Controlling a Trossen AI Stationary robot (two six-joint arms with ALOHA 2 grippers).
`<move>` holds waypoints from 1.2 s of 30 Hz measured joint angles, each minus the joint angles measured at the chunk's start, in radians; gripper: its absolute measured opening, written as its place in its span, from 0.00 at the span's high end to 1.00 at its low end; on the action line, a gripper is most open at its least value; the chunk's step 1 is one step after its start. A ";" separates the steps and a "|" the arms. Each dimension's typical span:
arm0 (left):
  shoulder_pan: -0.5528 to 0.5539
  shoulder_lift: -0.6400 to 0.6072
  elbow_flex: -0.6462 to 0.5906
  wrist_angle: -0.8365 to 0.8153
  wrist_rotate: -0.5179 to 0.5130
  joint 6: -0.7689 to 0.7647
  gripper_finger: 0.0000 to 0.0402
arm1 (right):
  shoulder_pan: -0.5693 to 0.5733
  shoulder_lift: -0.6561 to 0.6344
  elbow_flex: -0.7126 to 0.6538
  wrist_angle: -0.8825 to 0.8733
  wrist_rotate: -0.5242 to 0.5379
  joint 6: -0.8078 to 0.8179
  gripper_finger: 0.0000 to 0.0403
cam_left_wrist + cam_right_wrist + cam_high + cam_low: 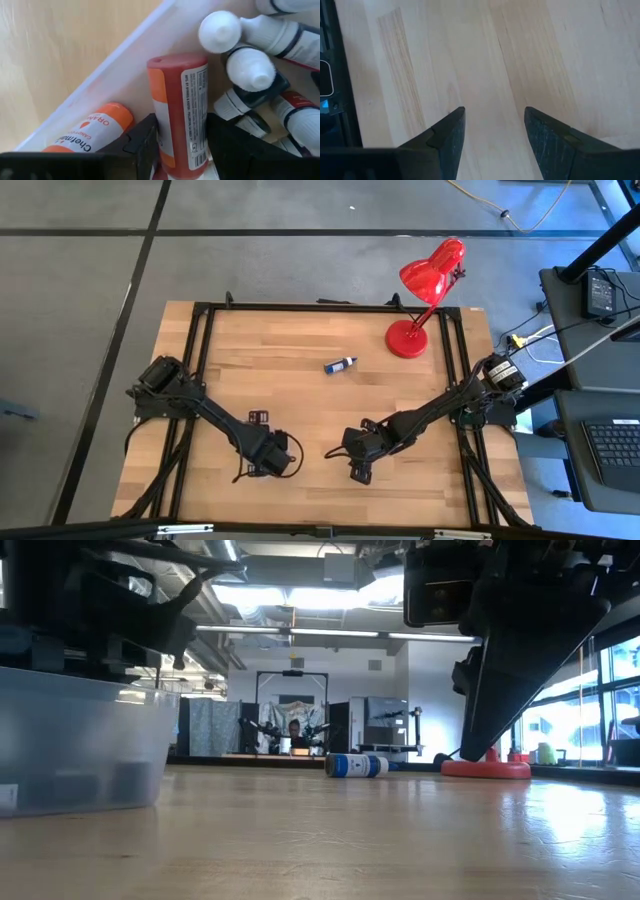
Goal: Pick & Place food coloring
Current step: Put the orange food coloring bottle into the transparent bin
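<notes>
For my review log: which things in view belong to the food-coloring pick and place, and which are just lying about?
Job:
- red bottle between the left gripper jaws
- other bottles in the clear tray
- blue bottle lying on the table

Lying about:
- red desk lamp

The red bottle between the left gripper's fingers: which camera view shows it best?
The left wrist view: the red bottle is in the middle of it, label readable. The high view hides it under the left gripper; the low and right wrist views do not show it.
</notes>
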 joint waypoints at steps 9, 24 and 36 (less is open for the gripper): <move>0.001 -0.001 0.005 0.007 0.022 0.021 0.67 | 0.000 0.000 0.000 0.000 0.000 0.001 0.49; -0.015 -0.012 0.248 -0.316 -0.085 0.014 0.74 | 0.000 0.000 0.000 0.001 0.000 -0.019 0.49; -0.091 -0.158 0.531 -0.388 -0.609 -0.275 0.74 | 0.023 -0.168 -0.001 0.013 0.169 -0.099 0.49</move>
